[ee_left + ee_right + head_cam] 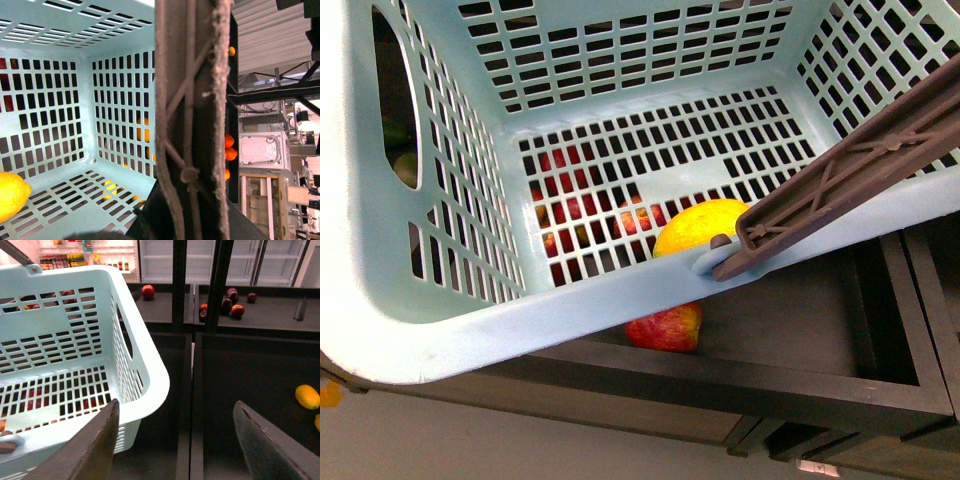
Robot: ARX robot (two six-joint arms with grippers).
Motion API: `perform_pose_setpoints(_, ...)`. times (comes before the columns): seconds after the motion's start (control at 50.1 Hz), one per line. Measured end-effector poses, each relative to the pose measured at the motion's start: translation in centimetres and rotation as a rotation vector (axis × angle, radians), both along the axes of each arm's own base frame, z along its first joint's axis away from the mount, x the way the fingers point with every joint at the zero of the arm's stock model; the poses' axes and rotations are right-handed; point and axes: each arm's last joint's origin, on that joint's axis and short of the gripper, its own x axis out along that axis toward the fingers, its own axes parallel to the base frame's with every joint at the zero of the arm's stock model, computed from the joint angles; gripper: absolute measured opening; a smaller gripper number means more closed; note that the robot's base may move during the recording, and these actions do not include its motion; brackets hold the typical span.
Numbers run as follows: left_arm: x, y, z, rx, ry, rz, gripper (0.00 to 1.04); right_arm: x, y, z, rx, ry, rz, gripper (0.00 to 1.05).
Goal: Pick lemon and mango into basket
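A light teal plastic shopping basket point(450, 330) with slotted walls filled the front view, tilted, with its oval hand hole point(395, 95) at 10 o'clock. Through the floor slots near the middle, red apples point(558, 162) showed beneath. One more red apple point(665, 328) lay under the near rim at 6 o'clock, on the black shelf bin point(790, 330). The bright yellow, roundish-oval lemon point(705, 225) sat inside the basket on the slotted floor, close against the near wall at about 5 o'clock. From just beside it, the brown plastic swing handle point(860, 165) rose toward 2 o'clock. In the left wrist view that handle ran between the dark fingers point(145, 220) of the left gripper point(192, 205), which were closed on it. The lemon's pointed end showed on the basket floor. In the right wrist view the right gripper point(176, 403) hung near the basket's outer corner, with its fingers point(107, 440) spread wide and nothing between them. The orange-yellow, elongated oval mango point(307, 396) lay on the dark floor of another bin, well apart from the basket.
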Motion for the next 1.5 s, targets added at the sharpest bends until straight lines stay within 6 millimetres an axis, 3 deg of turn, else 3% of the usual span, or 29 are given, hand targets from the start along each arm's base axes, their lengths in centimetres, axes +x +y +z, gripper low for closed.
perform_pose_setpoints(0.14,-0.2,-0.25,0.0,-0.002,0.002,-0.016,0.05,-0.02,0.01,-0.07,0.001,0.001,-0.003,0.97)
perform_pose_setpoints(1.497,0.04,0.02,0.02,0.0,-0.001,0.0,0.05,-0.05,0.03,-0.3,0.002,0.007,0.001,0.96)
